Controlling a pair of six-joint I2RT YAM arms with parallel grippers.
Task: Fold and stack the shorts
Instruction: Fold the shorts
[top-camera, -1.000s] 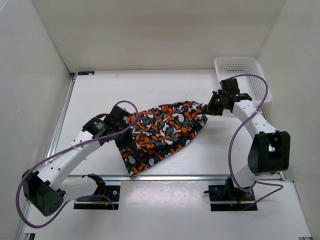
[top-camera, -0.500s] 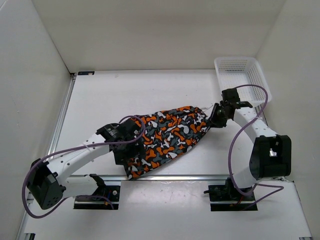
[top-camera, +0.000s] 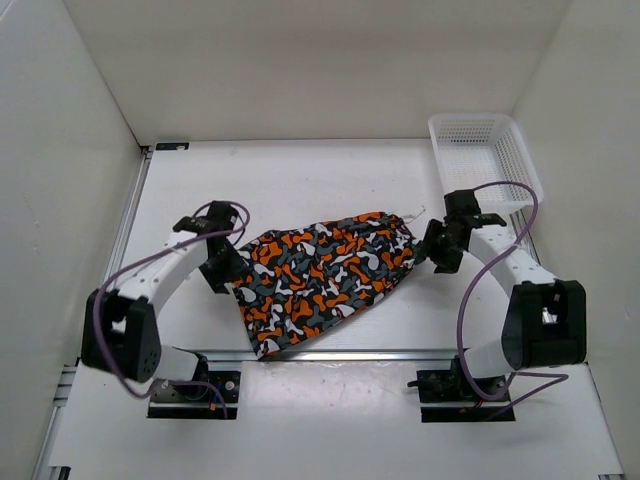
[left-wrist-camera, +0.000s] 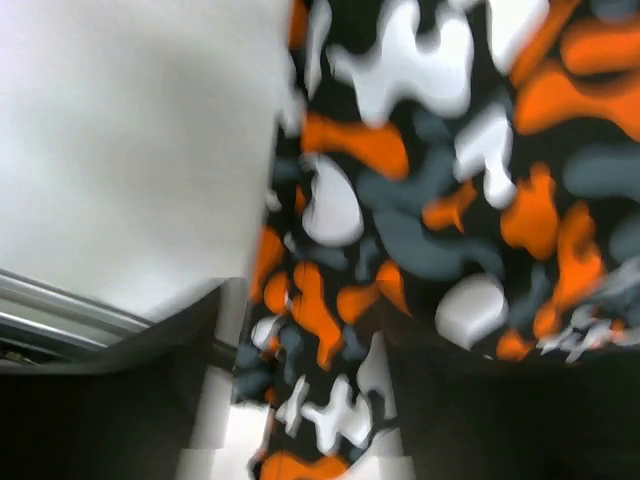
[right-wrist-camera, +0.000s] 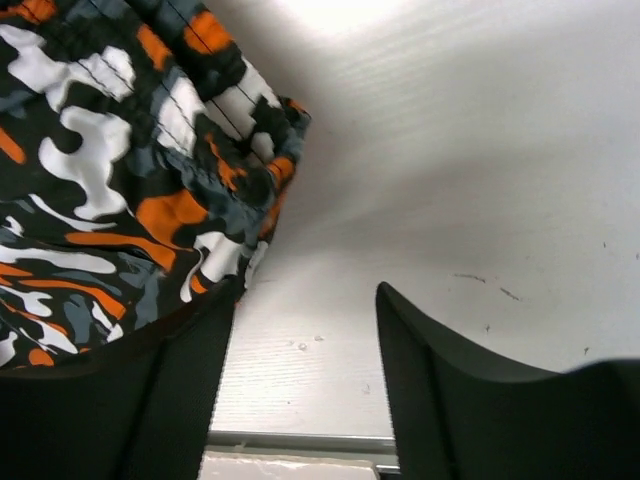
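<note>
White mesh basket (top-camera: 485, 150) at table's (top-camera: 300, 180) far right corner; metal rail (top-camera: 123, 235) along left edge.

The left arm (top-camera: 167, 272) and right arm (top-camera: 506, 259) have white links, black joints and looping purple cables (top-camera: 462, 315).

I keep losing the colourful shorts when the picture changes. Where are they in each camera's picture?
Top external: the shorts lie spread out in the middle of the picture, a little below centre.
Left wrist: the shorts fill the middle and right side, seen very close and blurry.
Right wrist: the shorts sit in the upper left corner.
Shared landmark: the white table shows bare beside the shorts in every view.
</note>
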